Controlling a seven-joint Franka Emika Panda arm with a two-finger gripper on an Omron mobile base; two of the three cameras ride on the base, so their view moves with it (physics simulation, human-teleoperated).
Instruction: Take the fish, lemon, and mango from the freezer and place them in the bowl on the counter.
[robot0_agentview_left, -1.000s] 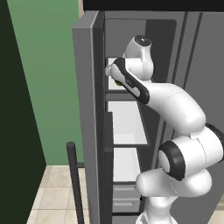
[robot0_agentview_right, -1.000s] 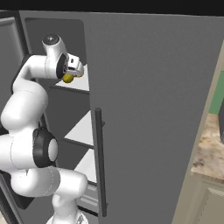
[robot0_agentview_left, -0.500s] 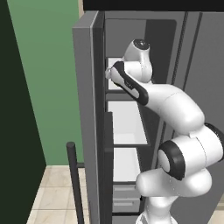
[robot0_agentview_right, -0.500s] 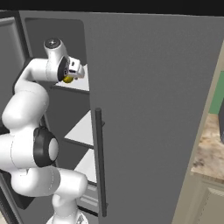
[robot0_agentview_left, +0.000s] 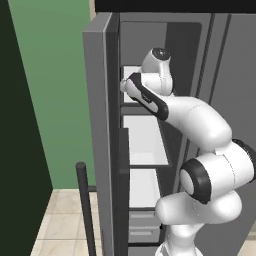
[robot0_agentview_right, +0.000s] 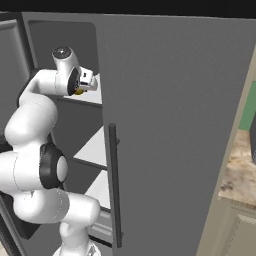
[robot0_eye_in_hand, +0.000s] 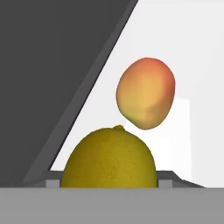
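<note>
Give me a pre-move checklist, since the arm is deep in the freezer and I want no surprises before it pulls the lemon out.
1. Freezer door open: ok.
2. Lemon right at the tool, centred in the hand view: ok.
3. Tool firmly closed on lemon: cannot tell.
4. Mango beyond the lemon on the white shelf, clear of the tool: ok.
5. Fish located: cannot tell.

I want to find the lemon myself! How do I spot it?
Look in the open freezer, on the white upper shelf by the gripper. The lemon is the round yellow-olive fruit; the mango beside it is orange with a red blush.
</note>
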